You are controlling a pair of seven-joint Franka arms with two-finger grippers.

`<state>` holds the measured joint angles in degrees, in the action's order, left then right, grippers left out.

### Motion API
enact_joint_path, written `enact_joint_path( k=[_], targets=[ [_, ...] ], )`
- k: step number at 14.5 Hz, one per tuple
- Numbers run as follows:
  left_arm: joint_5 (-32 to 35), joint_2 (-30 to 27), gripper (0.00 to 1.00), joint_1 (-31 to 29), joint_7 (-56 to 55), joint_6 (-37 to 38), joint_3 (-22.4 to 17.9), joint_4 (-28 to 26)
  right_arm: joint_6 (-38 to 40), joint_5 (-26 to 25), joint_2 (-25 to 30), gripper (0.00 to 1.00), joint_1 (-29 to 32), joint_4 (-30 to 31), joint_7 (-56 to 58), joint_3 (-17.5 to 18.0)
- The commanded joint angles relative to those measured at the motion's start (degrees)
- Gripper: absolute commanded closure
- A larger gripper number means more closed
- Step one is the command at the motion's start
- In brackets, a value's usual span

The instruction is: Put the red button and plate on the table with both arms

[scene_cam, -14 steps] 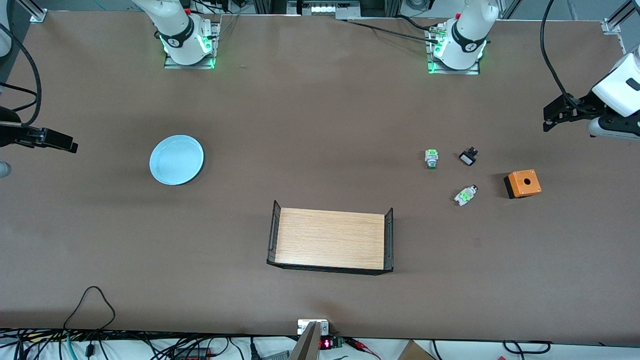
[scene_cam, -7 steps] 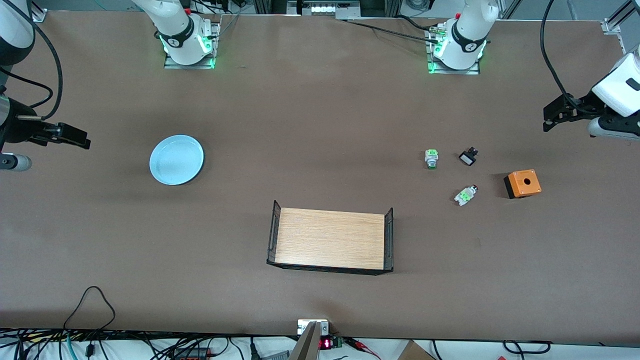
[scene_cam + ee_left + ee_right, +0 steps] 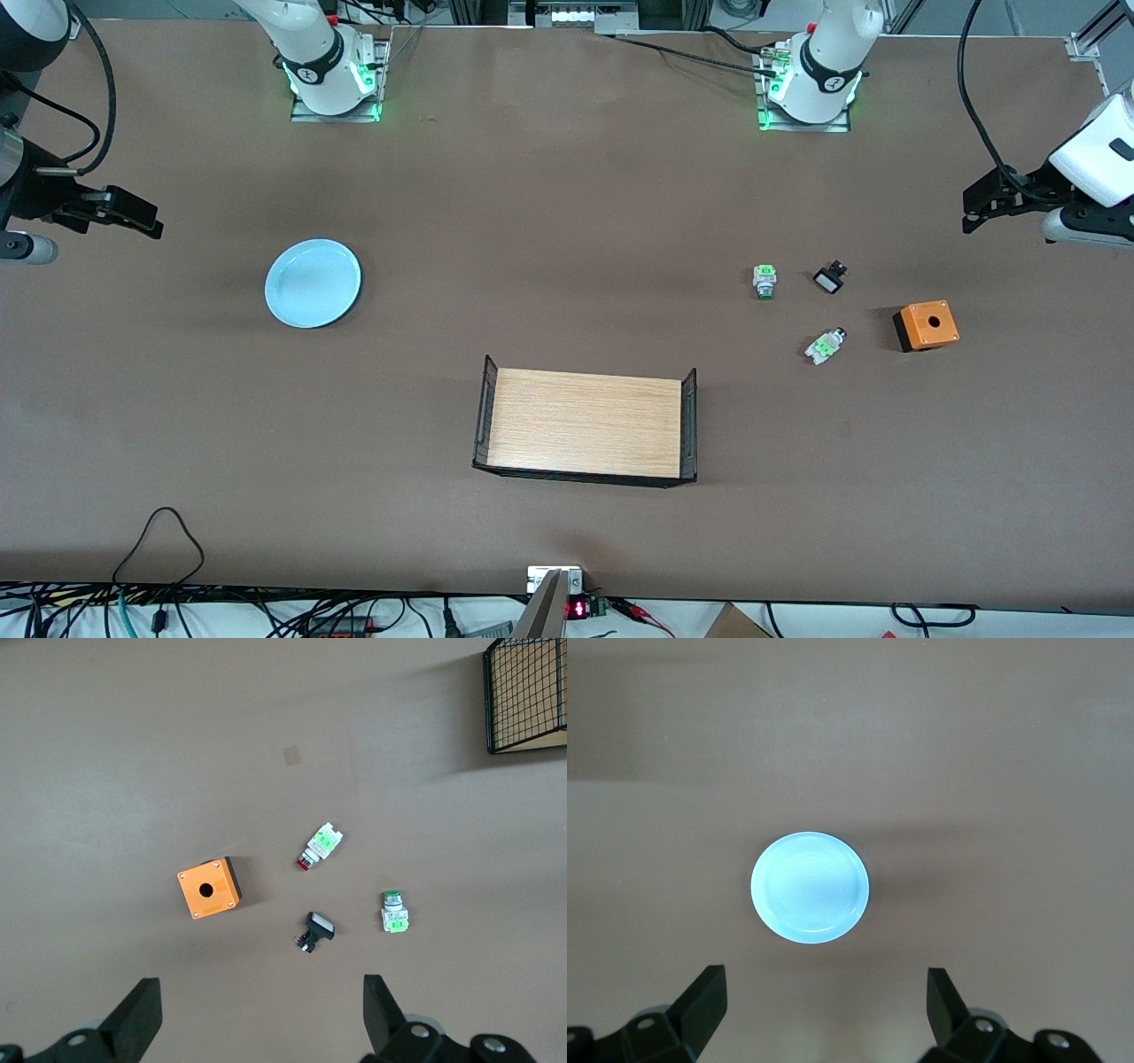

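Front view — right arm (image 3: 53, 208) higher now

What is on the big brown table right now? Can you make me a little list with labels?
plate: pale blue plate, flat on the table, toward the right arm's end
red button: red button lying on its side, toward the left arm's end
other switches: green-capped switch and black switch, both farther from the front camera than the red button
box: orange box with a hole on top
tray: wooden tray, nothing on it
left end effector: open, holding nothing
right end effector: open, holding nothing
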<state>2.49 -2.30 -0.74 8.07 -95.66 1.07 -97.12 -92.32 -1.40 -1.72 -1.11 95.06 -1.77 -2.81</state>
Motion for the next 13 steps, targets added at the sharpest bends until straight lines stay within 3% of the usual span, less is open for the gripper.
enact_joint_path(
  k=[1,13],
  targets=[
    [-0.82,-0.08,0.00,0.04,0.63,0.57,-0.28,0.35,-0.23,-0.45,1.02,0.00,0.23,1.44,0.98,0.17],
    [-0.82,-0.08,0.00,0.04,0.72,0.57,-0.28,0.35,2.50,-0.27,-0.13,0.00,0.05,-1.89,3.00,0.26]
  ],
)
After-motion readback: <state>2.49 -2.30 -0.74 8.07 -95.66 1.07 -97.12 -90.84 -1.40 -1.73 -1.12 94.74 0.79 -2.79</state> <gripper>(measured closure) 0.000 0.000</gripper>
